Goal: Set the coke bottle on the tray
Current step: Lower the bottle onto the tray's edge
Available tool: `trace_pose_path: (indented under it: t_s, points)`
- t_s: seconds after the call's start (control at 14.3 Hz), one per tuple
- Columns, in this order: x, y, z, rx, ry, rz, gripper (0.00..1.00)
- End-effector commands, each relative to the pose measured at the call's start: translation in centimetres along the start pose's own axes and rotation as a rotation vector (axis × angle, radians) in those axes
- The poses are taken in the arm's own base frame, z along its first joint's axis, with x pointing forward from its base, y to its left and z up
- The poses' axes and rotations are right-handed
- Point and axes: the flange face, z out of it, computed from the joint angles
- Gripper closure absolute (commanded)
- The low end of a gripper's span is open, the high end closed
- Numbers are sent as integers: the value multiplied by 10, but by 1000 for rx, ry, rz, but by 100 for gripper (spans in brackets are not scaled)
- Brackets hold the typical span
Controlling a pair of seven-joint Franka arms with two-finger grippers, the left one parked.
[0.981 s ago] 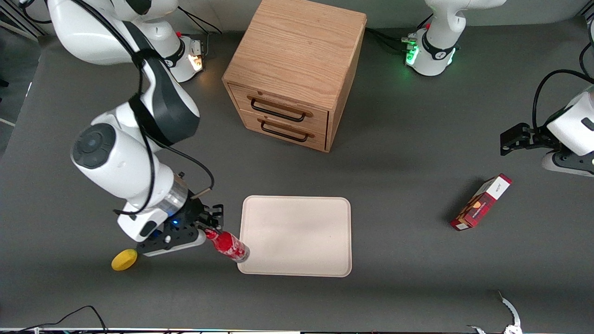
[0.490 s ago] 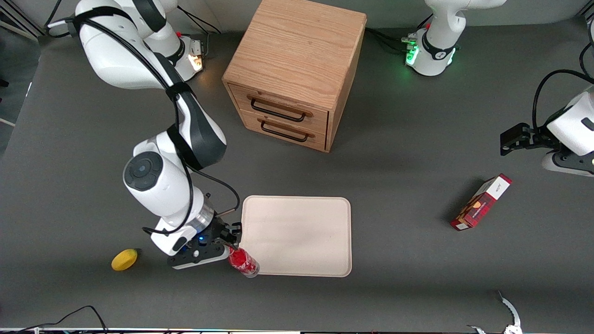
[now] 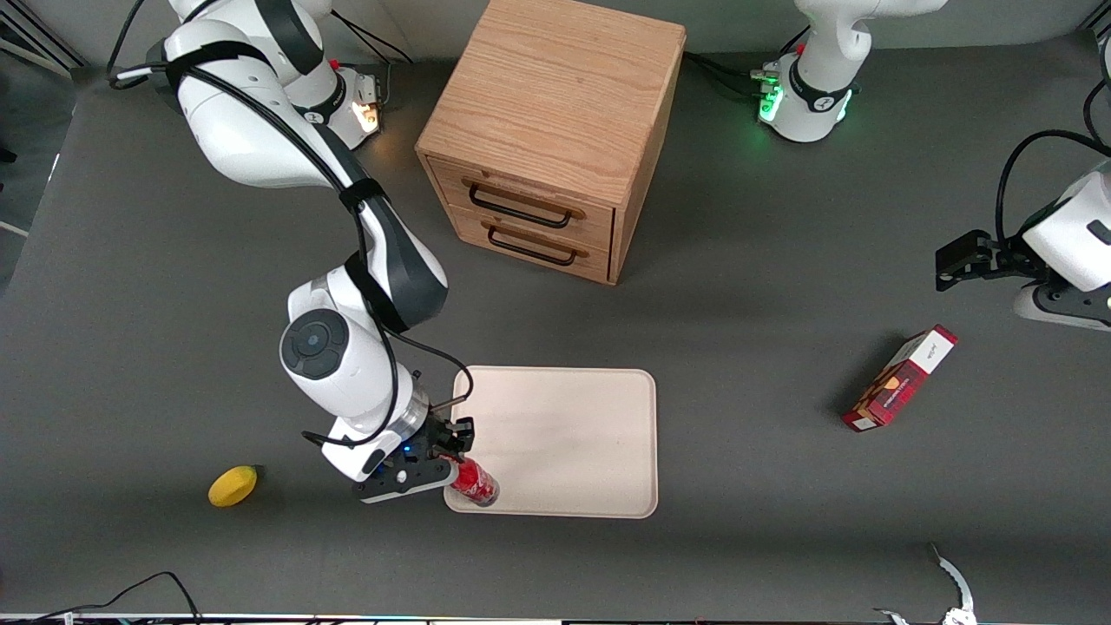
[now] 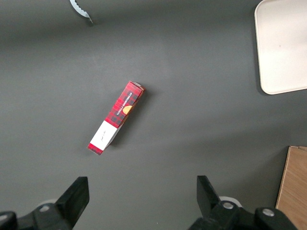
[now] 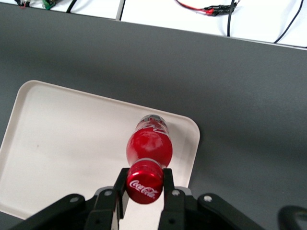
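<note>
Pincer: the right arm's pincer (image 3: 450,457) hangs over the corner of the tray that lies nearest the front camera at the working arm's end; its two fingers (image 5: 121,190) are pressed against the neck of the coke bottle just under the cap.

Coke bottle: the coke bottle (image 3: 475,483) is pinched at its top end, red cap (image 5: 145,185) up between the fingers and clear base down. Its long axis runs close to vertical; in the front view the base leans slightly away from the pincer toward the tray's middle. The white lettering shows on the cap and on the shoulder.

Bottle's place: directly beneath the pincer, above the tray's corner, inside the rim in the right wrist view (image 5: 149,143). Whether the base touches the tray cannot be told.

Tray: the cream-beige tray (image 3: 564,434) lies flat on the dark tabletop (image 3: 746,286), reaching from under the pincer toward the parked arm's end.

Lemon: a yellow lemon (image 3: 233,485) lies on the tabletop near the pincer, toward the working arm's end.

Drawer cabinet: the wooden drawer cabinet (image 3: 555,121) stands well apart from the pincer, farther from the front camera.

Carton box: a red-and-white carton box (image 3: 900,378) lies far from the pincer, toward the parked arm's end.
</note>
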Motion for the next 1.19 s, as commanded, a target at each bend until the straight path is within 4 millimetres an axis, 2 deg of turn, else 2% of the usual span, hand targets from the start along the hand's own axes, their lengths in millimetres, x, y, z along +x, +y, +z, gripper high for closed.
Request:
trace_pose_path:
  t_s: [0.0, 0.49, 0.63, 0.77, 0.91, 0.98, 1.12]
  points:
    - [3, -5, -3, -8, 9, 20, 93]
    - [-2, 6, 13, -31, -18, 30, 65]
    - [-4, 7, 18, -35, -28, 31, 48]
    - [-5, 7, 19, -36, -29, 63, 26]
    - [-6, 6, 20, -38, -32, 63, 11]
    - [-6, 6, 20, -37, -32, 64, 5]
    - [-5, 6, 18, -36, -31, 64, 1]
